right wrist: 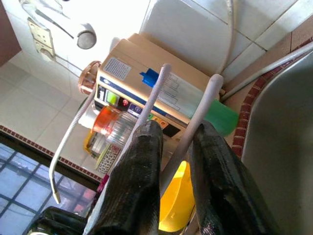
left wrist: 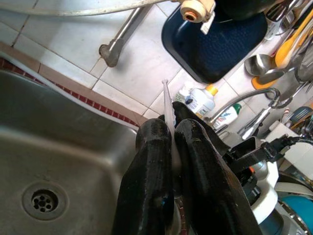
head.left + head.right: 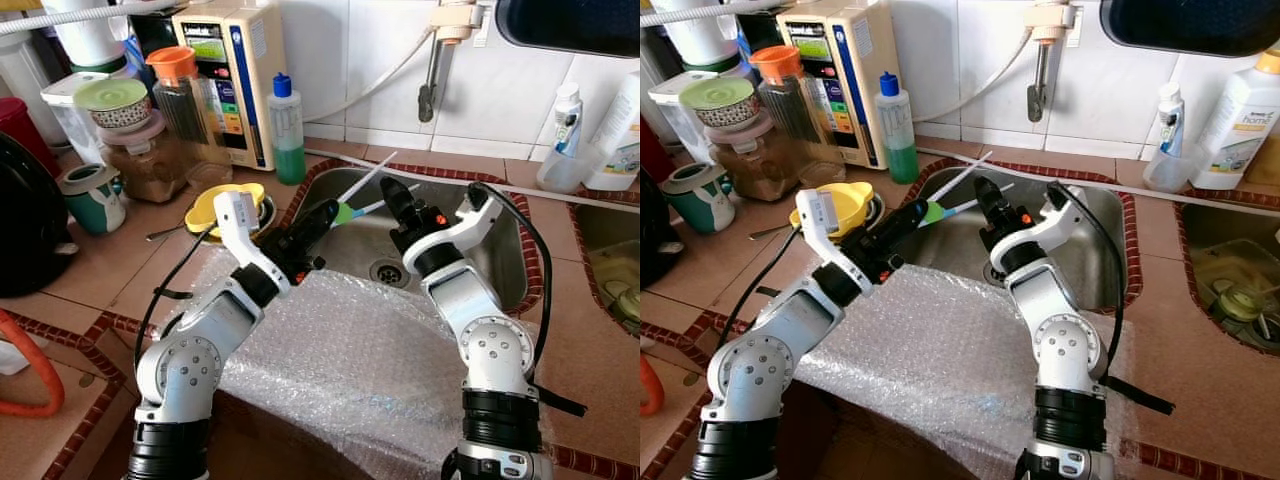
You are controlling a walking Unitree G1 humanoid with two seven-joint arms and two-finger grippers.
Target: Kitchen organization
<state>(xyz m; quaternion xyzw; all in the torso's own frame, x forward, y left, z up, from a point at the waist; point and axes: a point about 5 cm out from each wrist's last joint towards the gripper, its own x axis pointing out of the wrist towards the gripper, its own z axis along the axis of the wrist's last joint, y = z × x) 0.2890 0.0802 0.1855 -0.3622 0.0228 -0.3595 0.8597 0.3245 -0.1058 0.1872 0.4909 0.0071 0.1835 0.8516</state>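
Black fingers of my left claw (image 3: 325, 212) pinch a thin white stick (image 2: 168, 110) over the sink (image 3: 500, 262); my right claw (image 3: 392, 190) is open there too. The grip looks shallow, so I judge the stick could slip into the basin, or the crossing claws could knock together above the bubble wrap (image 3: 370, 370).

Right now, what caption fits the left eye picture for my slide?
The left gripper, with the right one open, holds thin white sticks over the steel sink.
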